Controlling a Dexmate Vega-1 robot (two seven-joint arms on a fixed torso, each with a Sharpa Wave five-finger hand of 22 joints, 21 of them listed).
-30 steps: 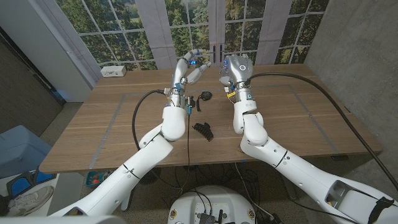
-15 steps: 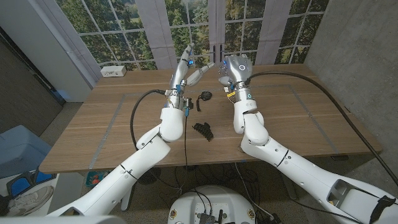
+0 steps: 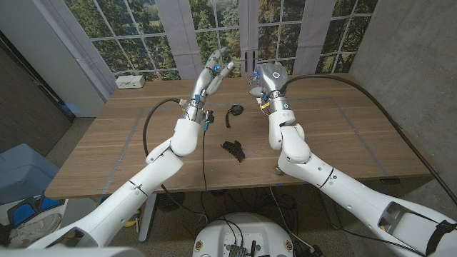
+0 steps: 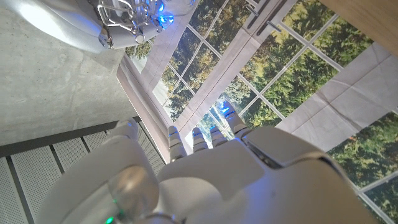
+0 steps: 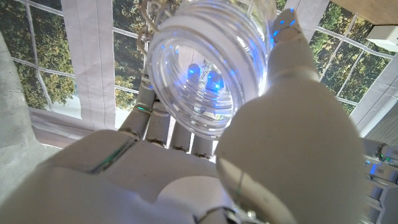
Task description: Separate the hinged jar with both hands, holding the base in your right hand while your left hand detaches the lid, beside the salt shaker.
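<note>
1. Jar base point(image 5: 208, 65), clear glass, sits gripped in the right robot hand point(image 3: 265, 78), raised above the tabletop point(image 3: 321, 121).
2. Left robot hand point(image 3: 212, 75) is lifted just beside it, fingers spread, holding nothing.
3. Small dark objects point(image 3: 233, 149) lie on the tabletop below both hands.

- Bare bench point(image 3: 114, 135) lies open on both outer sides.
- Black clip point(image 3: 233, 149) and dark lid point(image 3: 235, 110) obstruct the centre, between both arms.

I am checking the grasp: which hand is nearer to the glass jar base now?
Right. The right hand holds the jar base; the left hand is raised beside it, apart.
</note>
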